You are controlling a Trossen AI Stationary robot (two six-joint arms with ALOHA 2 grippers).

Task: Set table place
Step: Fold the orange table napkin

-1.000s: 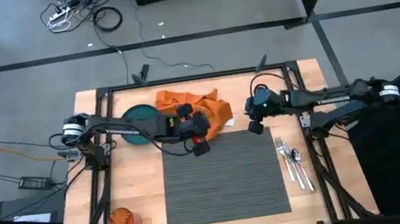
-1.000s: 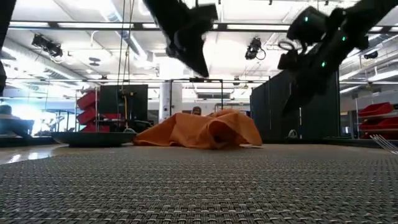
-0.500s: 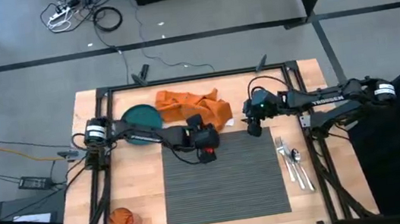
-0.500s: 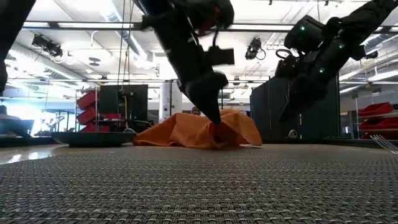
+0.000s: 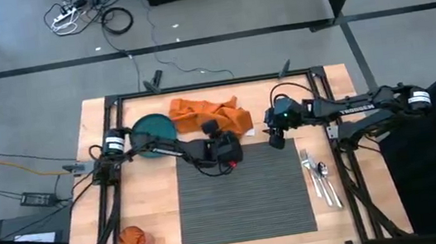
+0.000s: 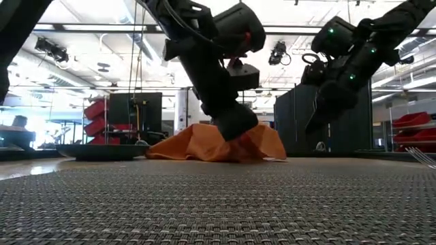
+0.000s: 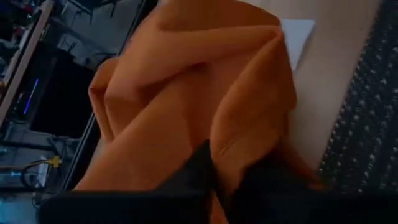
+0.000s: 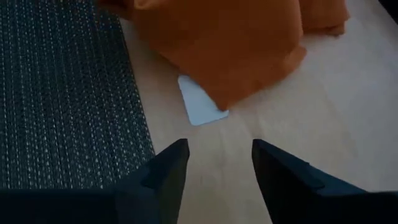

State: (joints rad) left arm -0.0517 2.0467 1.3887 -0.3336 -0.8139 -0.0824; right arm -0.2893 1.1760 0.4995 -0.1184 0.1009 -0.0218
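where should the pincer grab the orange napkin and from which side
Grip a raised fold at the edge of the napkin nearest the placemat, coming down from above on the placemat side. The cloth lies crumpled in humps, so a ridge offers something to pinch, where flat cloth would not. The left pincer is already down at that edge, and its wrist view shows a fold between its fingers.

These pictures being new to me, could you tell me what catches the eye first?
The crumpled orange napkin at the table's far edge stands out, with the left gripper down on its near corner; the left wrist view shows cloth between the fingers. The right gripper hovers open beside it, over bare wood next to the dark placemat.
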